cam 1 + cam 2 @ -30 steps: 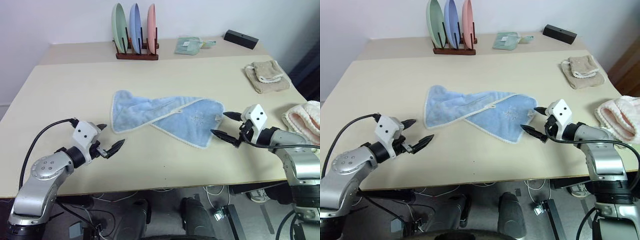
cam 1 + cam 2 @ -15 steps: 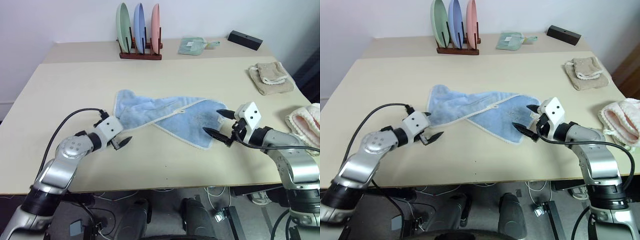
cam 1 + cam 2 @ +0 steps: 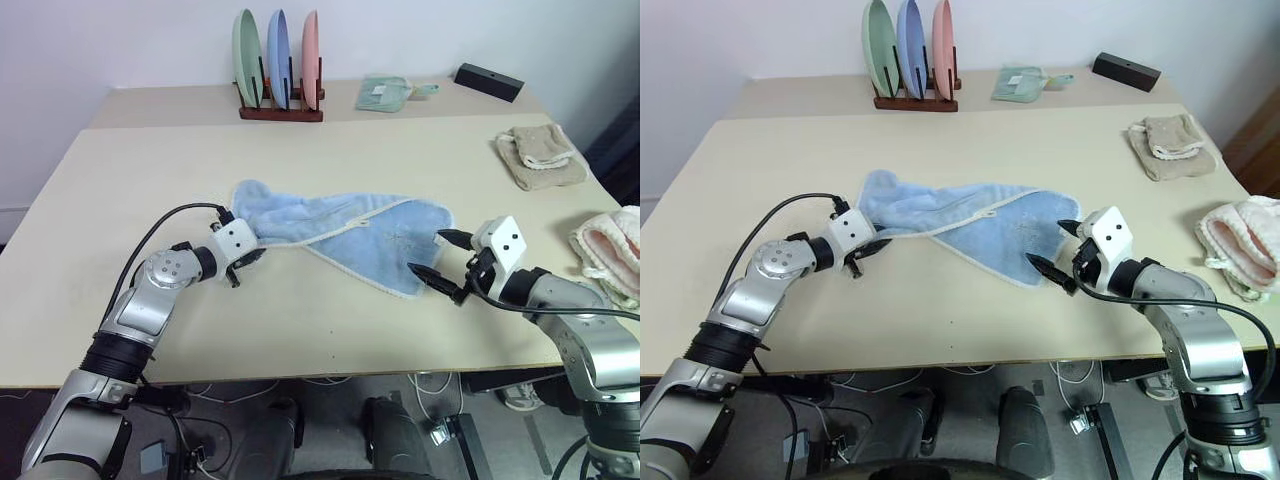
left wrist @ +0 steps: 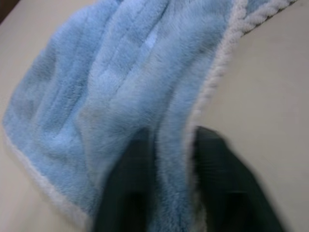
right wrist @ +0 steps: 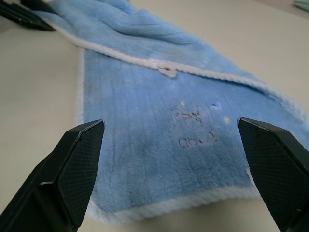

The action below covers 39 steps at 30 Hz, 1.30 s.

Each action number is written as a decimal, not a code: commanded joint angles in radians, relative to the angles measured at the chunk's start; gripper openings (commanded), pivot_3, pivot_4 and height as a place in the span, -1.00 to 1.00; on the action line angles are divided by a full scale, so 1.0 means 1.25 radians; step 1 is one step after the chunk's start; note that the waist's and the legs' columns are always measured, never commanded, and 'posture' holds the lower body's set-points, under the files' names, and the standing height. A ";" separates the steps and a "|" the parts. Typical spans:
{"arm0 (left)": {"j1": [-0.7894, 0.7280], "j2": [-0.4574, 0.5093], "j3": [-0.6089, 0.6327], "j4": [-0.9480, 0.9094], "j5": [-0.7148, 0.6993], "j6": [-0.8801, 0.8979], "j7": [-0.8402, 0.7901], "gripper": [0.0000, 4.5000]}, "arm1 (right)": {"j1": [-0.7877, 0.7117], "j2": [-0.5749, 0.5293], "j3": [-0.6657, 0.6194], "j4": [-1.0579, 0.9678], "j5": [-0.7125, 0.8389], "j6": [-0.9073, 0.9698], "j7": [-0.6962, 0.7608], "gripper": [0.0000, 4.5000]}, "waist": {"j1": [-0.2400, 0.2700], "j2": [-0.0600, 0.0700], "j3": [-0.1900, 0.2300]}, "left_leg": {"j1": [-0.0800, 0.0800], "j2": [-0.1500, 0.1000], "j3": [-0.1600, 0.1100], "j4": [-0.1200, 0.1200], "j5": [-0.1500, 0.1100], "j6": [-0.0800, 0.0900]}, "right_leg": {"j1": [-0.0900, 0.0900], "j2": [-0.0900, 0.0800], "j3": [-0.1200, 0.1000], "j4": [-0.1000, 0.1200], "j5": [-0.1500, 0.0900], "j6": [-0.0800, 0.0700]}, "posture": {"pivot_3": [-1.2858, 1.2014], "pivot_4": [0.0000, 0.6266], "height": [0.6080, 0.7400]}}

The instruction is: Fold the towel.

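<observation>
The light blue towel lies crumpled and partly doubled over in the middle of the table. Its whitish trim runs across it, and faint embroidery shows on the right flap. My left gripper is at the towel's near left corner. In the left wrist view the left gripper is shut, with a ridge of the towel pinched between its dark fingers. My right gripper is open just off the towel's right edge. Its fingertips stand wide apart, low over the table.
A wooden rack with three upright plates stands at the back. Near it lie a small green dustpan and a black box. A beige folded towel and a pink-and-white towel lie on the right.
My left gripper has moved forward to the towel's near left corner and shut on it. My right gripper has stayed open beside the right edge.
</observation>
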 commanded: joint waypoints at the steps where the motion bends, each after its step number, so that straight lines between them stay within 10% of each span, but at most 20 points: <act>1: 0.018 0.015 0.055 -0.002 0.001 0.001 0.023 -0.99 | -0.021 0.001 0.003 -0.032 -0.008 -0.008 -0.016 1.00 | -0.002 0.000 0.000 | 0.000 0.000 0.000 0.000 0.000 0.000 | 0.000 0.000 0.000 0.000 0.000 0.000 | 0.03 -0.52 0.96; 15: 0.392 0.123 0.323 -0.355 -0.156 0.093 -0.054 -0.99 | -0.377 -0.027 0.212 0.457 -0.310 -0.297 0.000 1.00 | -0.015 0.000 0.001 | -0.001 0.001 0.001 -0.002 0.000 0.000 | -0.003 0.000 0.001 0.000 0.000 0.000 | 0.03 -0.52 0.96; 27: 0.504 0.112 0.361 -0.420 -0.155 0.120 -0.037 -0.99 | -0.613 0.050 0.310 0.903 -0.439 -0.619 0.015 1.00 | -0.023 0.000 0.001 | -0.001 0.000 0.001 -0.002 0.000 0.000 | -0.003 0.000 0.001 0.000 0.000 0.000 | 0.03 -0.52 0.96; 31: 0.508 0.105 0.357 -0.422 -0.155 0.123 -0.031 -1.00 | -0.659 0.080 0.320 0.983 -0.471 -0.666 -0.009 0.44 | -0.028 0.001 0.001 | -0.001 0.000 0.001 -0.002 0.000 0.000 | -0.003 0.000 0.001 0.000 0.000 -0.001 | 0.03 -0.52 0.96; 37: 0.517 0.104 0.356 -0.430 -0.155 0.127 -0.029 -1.00 | -0.678 0.103 0.306 1.025 -0.479 -0.674 -0.044 -0.95 | -0.030 0.001 0.001 | -0.001 0.000 0.000 -0.002 0.000 0.000 | -0.003 0.000 0.001 0.000 0.000 -0.001 | 0.03 -0.52 0.96; 39: 0.511 0.107 0.355 -0.435 -0.153 0.134 -0.026 -1.00 | -0.677 0.098 0.300 1.011 -0.476 -0.678 -0.056 -0.98 | -0.033 0.001 0.001 | -0.001 0.000 0.000 -0.002 0.000 0.000 | -0.003 0.000 0.001 0.001 0.000 -0.001 | 0.03 -0.52 0.96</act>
